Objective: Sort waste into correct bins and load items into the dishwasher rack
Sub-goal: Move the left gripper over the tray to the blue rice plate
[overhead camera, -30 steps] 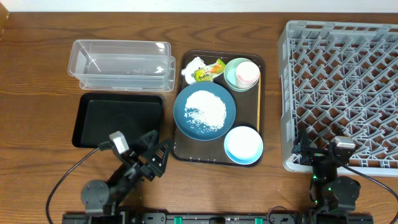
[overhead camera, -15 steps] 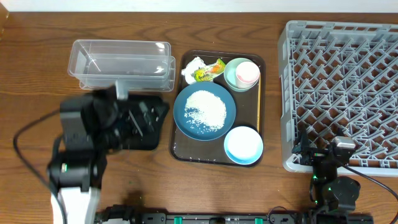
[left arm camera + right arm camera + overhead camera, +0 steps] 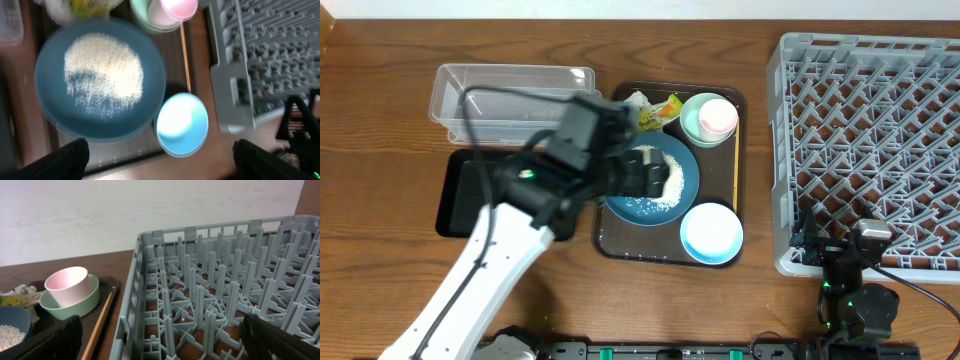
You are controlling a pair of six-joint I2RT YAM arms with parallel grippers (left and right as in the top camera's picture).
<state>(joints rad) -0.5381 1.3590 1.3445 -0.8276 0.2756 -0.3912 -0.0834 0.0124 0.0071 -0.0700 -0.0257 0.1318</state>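
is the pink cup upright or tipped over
Upright: the pink cup stands open end up, nested in the green bowl.

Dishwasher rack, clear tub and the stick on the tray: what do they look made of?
The large grey lattice dishwasher rack looks like matte moulded plastic: uniform grey, pegs and ribs in one piece. The clear rectangular tub seems thin glossy plastic: see-through, with highlights on its walls. The thin brown stick is probably wood or bamboo; pale tan, dull, grain too small to see.
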